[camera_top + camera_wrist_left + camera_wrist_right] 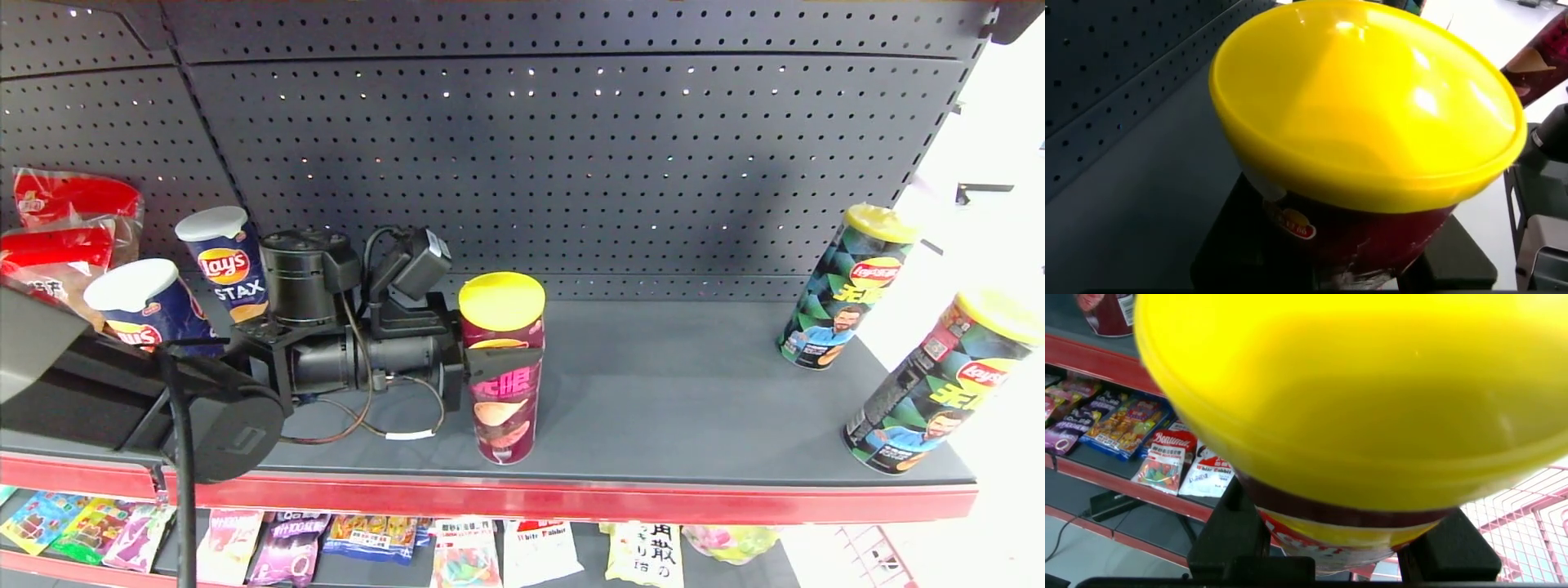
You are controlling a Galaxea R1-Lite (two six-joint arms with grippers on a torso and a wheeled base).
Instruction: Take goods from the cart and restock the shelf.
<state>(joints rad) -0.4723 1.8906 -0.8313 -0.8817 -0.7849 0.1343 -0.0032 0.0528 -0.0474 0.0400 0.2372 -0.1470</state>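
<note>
A maroon chip can with a yellow lid stands upright on the grey shelf, near its red front edge. My left gripper reaches in from the left and is shut on this can, with black fingers on both sides of its body. My right gripper is shut on another yellow-lidded can, held out in front of and below the red shelf edge.
Two green-and-black cans stand at the shelf's right end. Two blue cans with white lids and red bags fill the left end. Snack packets lie on the lower shelf. A pegboard wall backs the shelf.
</note>
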